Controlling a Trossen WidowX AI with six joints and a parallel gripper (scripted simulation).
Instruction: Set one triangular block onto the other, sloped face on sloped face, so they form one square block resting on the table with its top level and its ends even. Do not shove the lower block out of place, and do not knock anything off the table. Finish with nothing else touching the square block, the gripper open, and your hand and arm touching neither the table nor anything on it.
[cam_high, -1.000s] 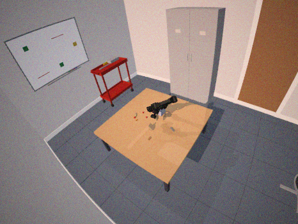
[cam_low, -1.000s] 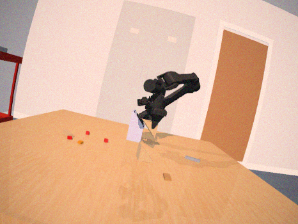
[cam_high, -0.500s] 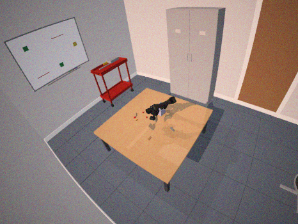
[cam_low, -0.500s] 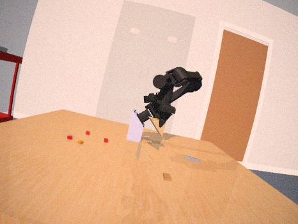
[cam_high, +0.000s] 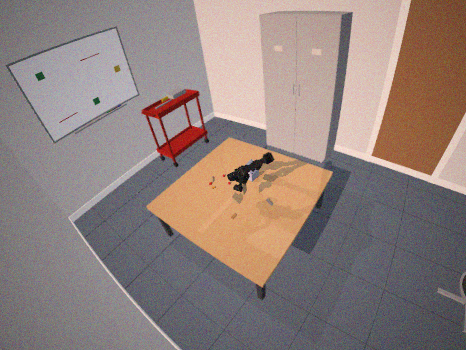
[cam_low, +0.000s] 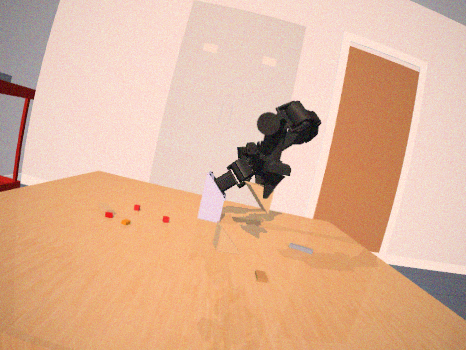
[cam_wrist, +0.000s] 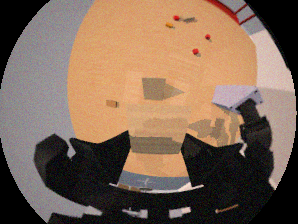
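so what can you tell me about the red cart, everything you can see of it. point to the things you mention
The red cart (cam_high: 182, 141) (cam_low: 17, 90) (cam_wrist: 231, 15) stands upright on the dark tiled floor (cam_high: 100, 227), near the grey wall (cam_high: 165, 45) and apart from the wooden table (cam_high: 200, 200). It has two tray-like shelves joined by slim corner posts, with dark wheels below; it looks like painted metal. A yellow thing (cam_high: 165, 99) and some grey things lie on the top shelf, too small to identify. The lower shelf shows nothing on it.
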